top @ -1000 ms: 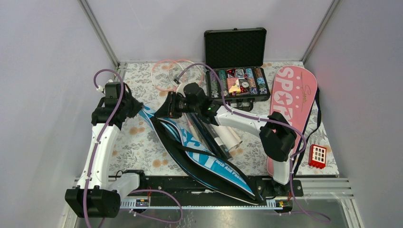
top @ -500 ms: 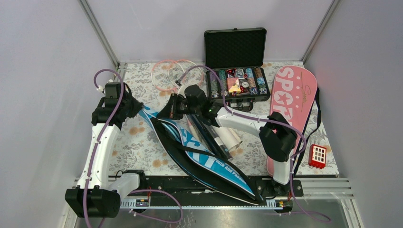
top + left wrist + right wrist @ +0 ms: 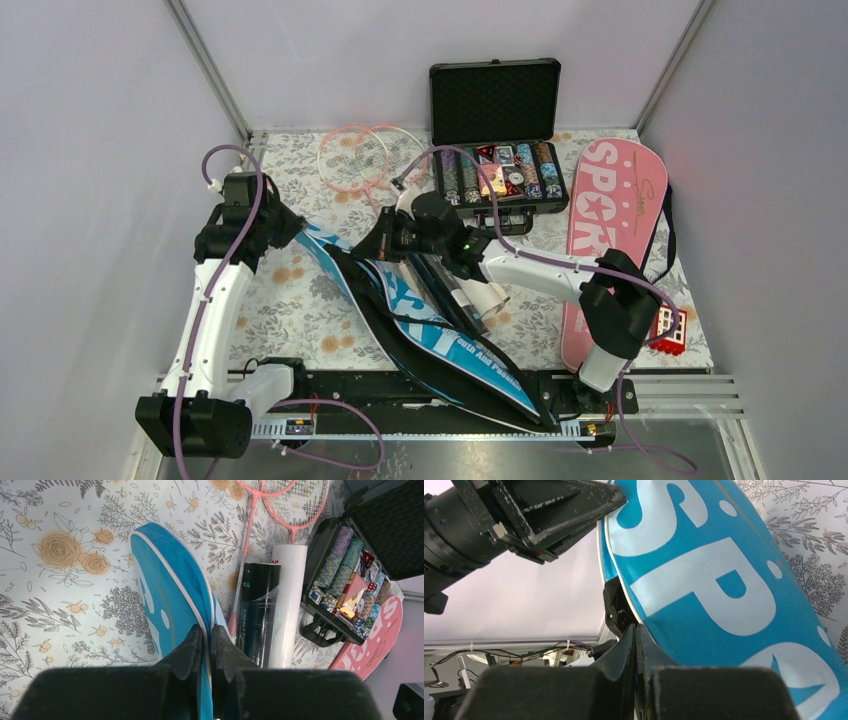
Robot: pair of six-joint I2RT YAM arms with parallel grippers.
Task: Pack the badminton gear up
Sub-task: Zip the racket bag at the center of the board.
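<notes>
Two covers: one blue cover (image 3: 438, 338) from centre toward 6 o'clock, one pink cover (image 3: 610, 205) at 3 o'clock. Two rackets (image 3: 358, 158), heads overlapping, at 11 o'clock. Two tubes side by side at centre: one white tube (image 3: 290, 605), one dark tube (image 3: 257, 610). One chip case (image 3: 497, 100) at 12 o'clock. One red block (image 3: 672, 338) at 4 o'clock. Chips too small to count.

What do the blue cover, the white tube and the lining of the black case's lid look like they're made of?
The blue cover looks like soft matte fabric, with white piping sewn along its edge. The white tube is smooth and plain; it could be cardboard or plastic, I cannot tell which. The case lining is probably black foam, going by its dimpled surface.
</notes>
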